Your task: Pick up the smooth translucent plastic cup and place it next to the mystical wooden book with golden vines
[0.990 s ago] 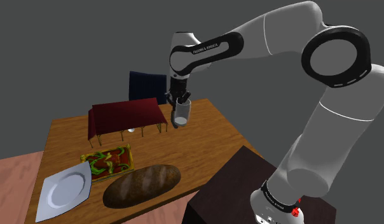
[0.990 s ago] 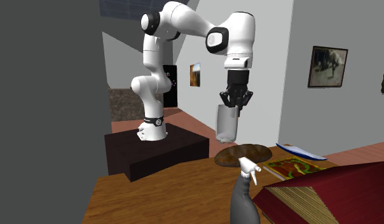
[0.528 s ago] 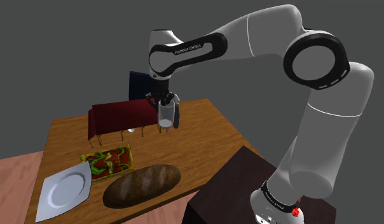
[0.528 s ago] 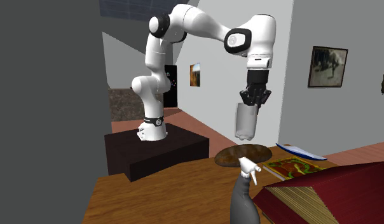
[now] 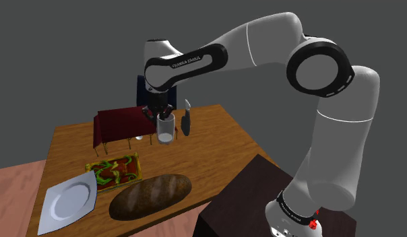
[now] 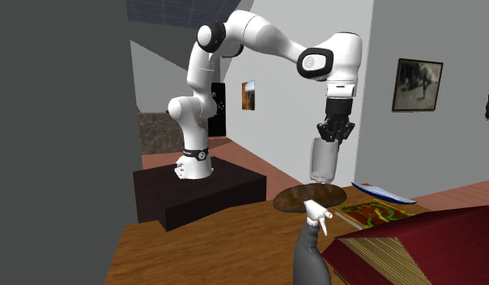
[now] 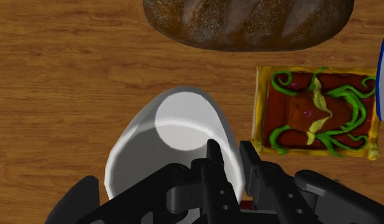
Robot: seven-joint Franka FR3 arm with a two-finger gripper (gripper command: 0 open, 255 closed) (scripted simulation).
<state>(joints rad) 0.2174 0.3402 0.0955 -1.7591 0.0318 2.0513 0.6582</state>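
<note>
My pincer (image 5: 157, 113) clasped the cup (image 5: 166, 129) by its rim. The book (image 5: 114, 170) lay at 9 o'clock from it in the shoulder view — best to lower slowly, upright.

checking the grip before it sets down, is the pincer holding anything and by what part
The pincer holds the translucent cup by its rim on one side, one finger inside, one outside.

Hand (image 5: 161, 114) and cup (image 5: 166, 128) nearer book (image 5: 115, 170)
</note>
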